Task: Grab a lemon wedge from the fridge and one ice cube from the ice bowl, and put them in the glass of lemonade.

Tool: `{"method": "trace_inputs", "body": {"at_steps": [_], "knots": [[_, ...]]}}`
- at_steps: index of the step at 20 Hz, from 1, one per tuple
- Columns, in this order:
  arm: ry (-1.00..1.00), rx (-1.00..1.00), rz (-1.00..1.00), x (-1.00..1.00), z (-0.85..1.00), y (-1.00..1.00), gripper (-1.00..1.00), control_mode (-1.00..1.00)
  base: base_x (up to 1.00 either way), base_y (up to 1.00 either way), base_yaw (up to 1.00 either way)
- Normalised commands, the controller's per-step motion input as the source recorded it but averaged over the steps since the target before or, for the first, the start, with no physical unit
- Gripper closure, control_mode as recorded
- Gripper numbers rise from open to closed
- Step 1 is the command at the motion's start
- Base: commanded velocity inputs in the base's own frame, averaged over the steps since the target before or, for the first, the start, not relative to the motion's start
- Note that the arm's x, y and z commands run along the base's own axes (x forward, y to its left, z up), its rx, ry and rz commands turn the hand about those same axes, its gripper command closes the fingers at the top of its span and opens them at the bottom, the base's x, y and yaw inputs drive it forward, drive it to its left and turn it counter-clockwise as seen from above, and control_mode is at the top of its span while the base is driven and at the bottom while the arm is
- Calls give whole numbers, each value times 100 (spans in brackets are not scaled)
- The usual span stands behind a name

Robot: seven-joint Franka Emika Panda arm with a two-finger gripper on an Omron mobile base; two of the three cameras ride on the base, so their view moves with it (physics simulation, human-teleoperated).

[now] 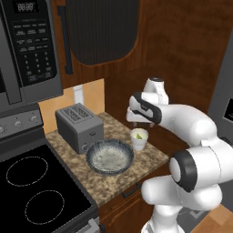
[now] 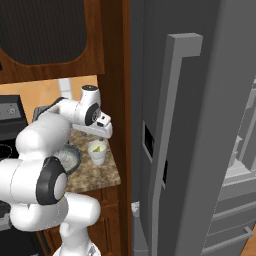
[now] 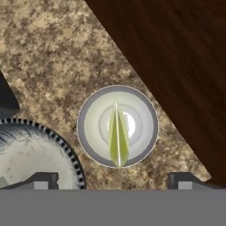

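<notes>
My claw (image 3: 113, 181) hangs straight above the glass of lemonade (image 3: 117, 126), jaws wide, nothing between them. Both fingertips (image 3: 44, 180) sit far apart at the bottom of the hand view, one on each side of the glass.

The lemon wedge (image 3: 118, 137) is inside the glass, standing on edge across the middle, thin pale yellow-green sliver seen from above. In the left base view it shows as a greenish bit at the mouth of the glass (image 1: 139, 139).

The glass stands upright on the speckled brown worktop (image 1: 118, 177), near its right-hand edge, close to the dark wood panel (image 3: 176, 66). The ice bowl (image 1: 110, 156) sits just beside the glass on its left, not touching as far as I can tell. Its inside is whitish and grainy; I cannot make out single cubes. In the hand view the bowl rim (image 3: 66, 150) fills the lower left corner.

Behind the bowl is a grey toaster (image 1: 79, 126). Left of the worktop is a black stove top (image 1: 36, 191), with a microwave (image 1: 29, 50) above it.

In the right base view the glass (image 2: 97, 152) is under my claw (image 2: 101, 134); the fridge (image 2: 200, 150) takes up the right side, its grey door with the long handle close to the camera.
</notes>
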Motion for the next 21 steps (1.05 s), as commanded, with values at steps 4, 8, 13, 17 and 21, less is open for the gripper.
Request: {"method": "trace_inputs", "body": {"at_steps": [4, 8, 13, 17, 21], "knots": [[-3, -1, 0, -95, 17, 0, -100, -100, 0, 0, 0], [1, -4, 0, -100, 83, 0, -100, -100, 0, 0, 0], [0, -6, 2, -92, 100, 0, -100, -100, 0, 0, 0], [-15, -7, 0, -82, 67, 0, -100, -100, 0, 0, 0], [-28, 0, 0, -77, 18, 0, -100, -100, 0, 0, 0]]}}
